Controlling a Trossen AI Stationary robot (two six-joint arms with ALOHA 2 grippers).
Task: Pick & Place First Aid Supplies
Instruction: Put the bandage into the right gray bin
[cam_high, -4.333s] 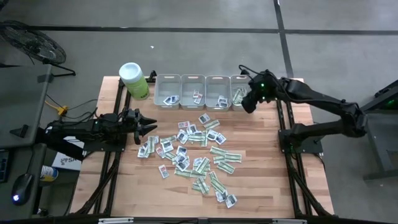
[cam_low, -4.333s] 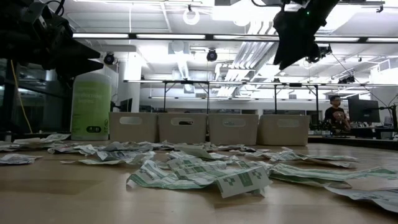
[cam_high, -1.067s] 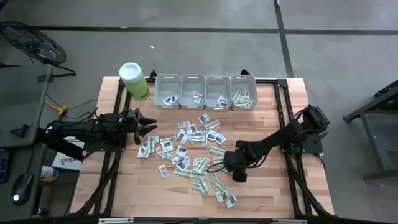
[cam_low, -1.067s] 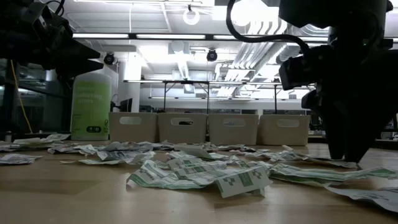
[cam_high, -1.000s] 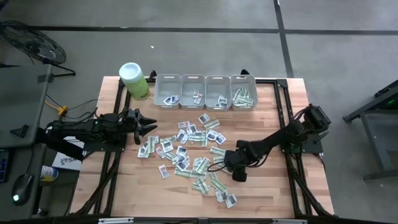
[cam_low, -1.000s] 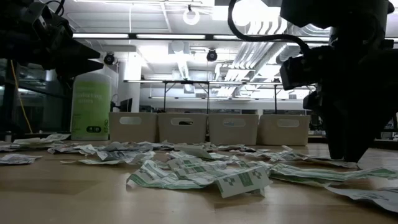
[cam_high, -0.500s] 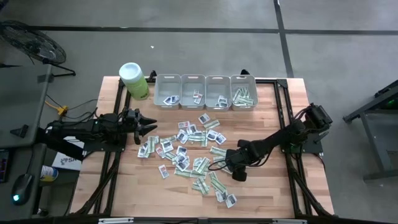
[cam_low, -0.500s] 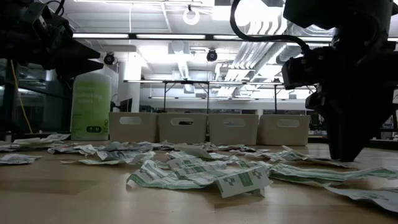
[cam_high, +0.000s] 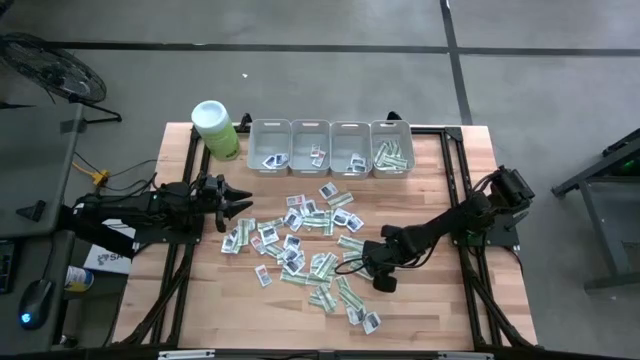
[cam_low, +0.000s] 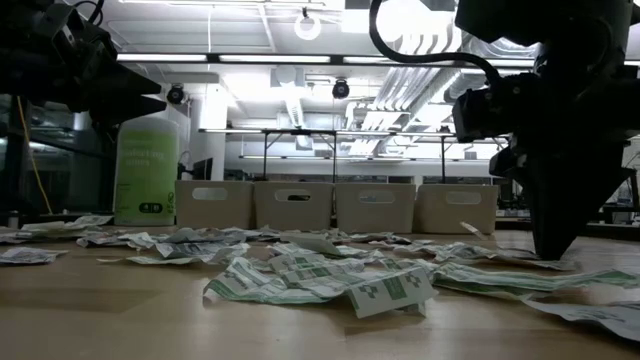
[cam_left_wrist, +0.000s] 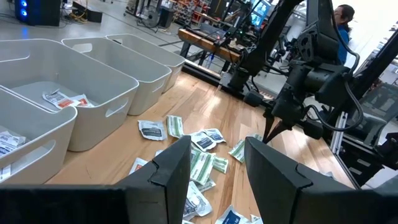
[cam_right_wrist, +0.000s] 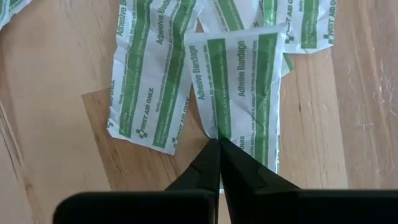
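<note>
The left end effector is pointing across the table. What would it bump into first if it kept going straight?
Probably the right arm on the far side of the table; the left end effector hovers well above the scattered bandage packets.

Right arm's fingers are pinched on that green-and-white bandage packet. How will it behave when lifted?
The bandage packet is thin printed paper, so it will probably flop and hang from the right gripper. Held at just one edge, it might slip. It overlaps a neighbouring packet, which may shift too.
</note>
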